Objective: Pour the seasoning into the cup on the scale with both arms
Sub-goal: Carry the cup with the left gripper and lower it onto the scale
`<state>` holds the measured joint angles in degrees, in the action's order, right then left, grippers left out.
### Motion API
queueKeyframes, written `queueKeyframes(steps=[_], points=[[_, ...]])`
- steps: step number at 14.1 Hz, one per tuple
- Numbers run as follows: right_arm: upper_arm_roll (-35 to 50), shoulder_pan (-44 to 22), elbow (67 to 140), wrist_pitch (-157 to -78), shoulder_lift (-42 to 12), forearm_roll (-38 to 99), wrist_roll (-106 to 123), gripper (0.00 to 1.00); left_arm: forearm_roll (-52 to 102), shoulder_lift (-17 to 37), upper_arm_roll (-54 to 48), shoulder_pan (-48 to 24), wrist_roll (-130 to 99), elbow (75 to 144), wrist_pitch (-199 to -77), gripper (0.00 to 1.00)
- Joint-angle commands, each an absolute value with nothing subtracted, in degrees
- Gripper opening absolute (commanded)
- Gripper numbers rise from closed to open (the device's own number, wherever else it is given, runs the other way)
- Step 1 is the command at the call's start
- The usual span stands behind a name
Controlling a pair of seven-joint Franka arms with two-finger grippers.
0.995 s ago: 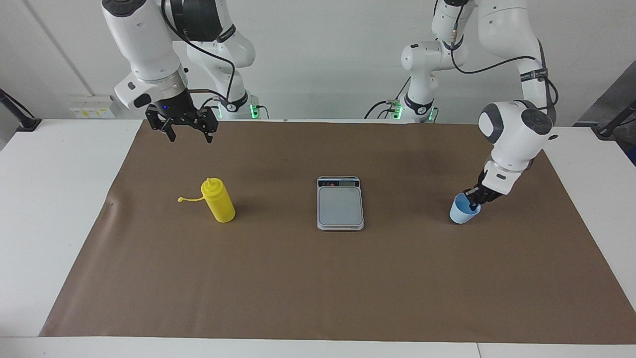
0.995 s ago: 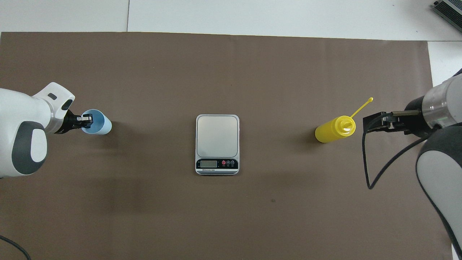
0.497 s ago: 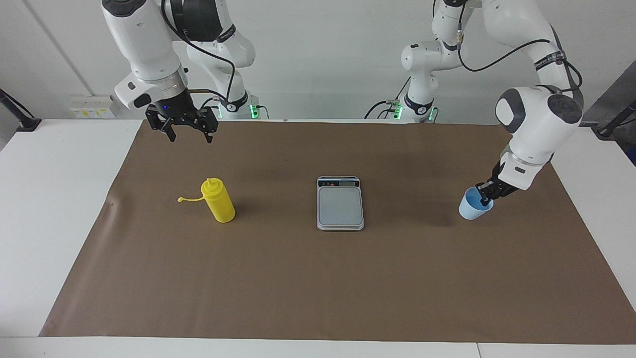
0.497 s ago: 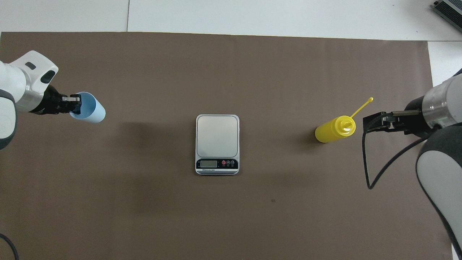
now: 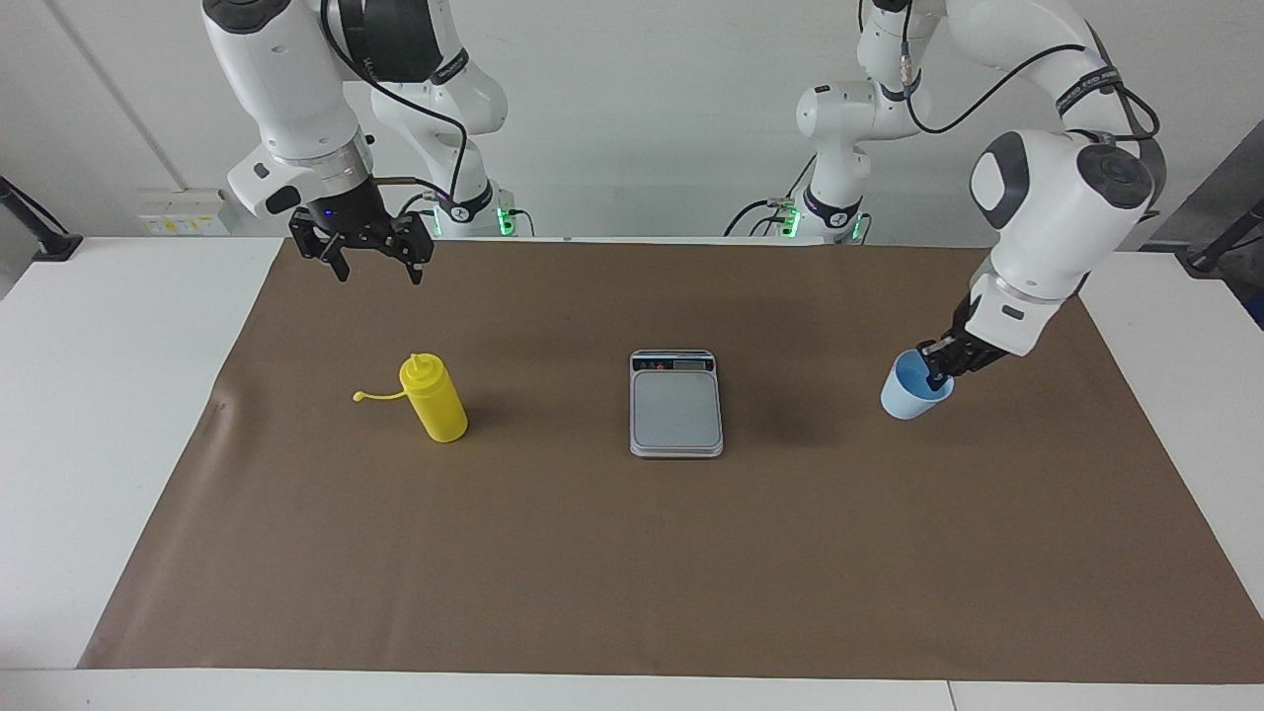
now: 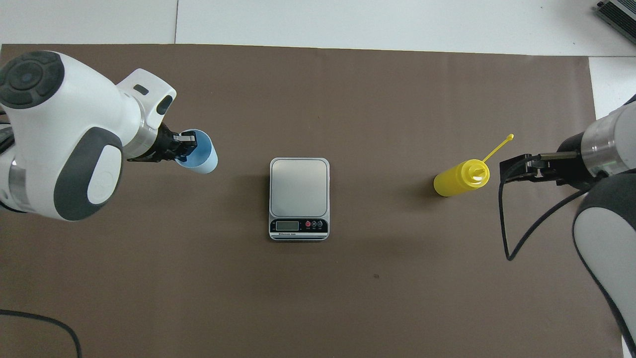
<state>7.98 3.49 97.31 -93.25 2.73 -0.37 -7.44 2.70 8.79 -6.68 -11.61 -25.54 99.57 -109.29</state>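
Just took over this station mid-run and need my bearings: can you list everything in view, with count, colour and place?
Tapered plastic cup: one, light blue, held in the air over the mat at the left arm's end, upright.
Flat rectangular kitchen scale: one, silver-grey, mid-mat, nothing on it.
Cylindrical plastic squeeze bottle: one, yellow, upright on the mat at the right arm's end, cap strap hanging out.
Paper mat: one, brown, covering the table.
Table: one, white.
Left gripper: one, black, fingers shut on the cup's rim.
Right gripper: one, black, fingers open, waiting over the mat's edge nearest the robots.
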Motion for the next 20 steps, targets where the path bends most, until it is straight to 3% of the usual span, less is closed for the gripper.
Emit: queueKeyframes(steps=[1, 5, 7, 20], points=[[8.26, 4.22, 97.65, -92.99, 3.16, -0.09, -7.91, 1.00, 3.60, 9.75, -5.71, -15.02, -29.69, 97.82, -108.63, 0.00], [8.26, 4.13, 97.65, -92.99, 3.16, -0.09, -7.91, 1.00, 4.92, 11.77, -5.63, -19.59, -37.16, 98.61, -114.95, 0.00], [8.26, 4.22, 97.65, -92.99, 3.25, -0.09, -7.91, 1.00, 3.96, 16.42, -5.54, -23.54, -42.51, 97.47, -117.67, 0.00], [8.26, 4.13, 97.73, -92.90, 3.25, -0.09, -7.91, 1.00, 1.76, 16.17, -5.54, -28.83, -47.46, 104.67, -125.94, 0.00]])
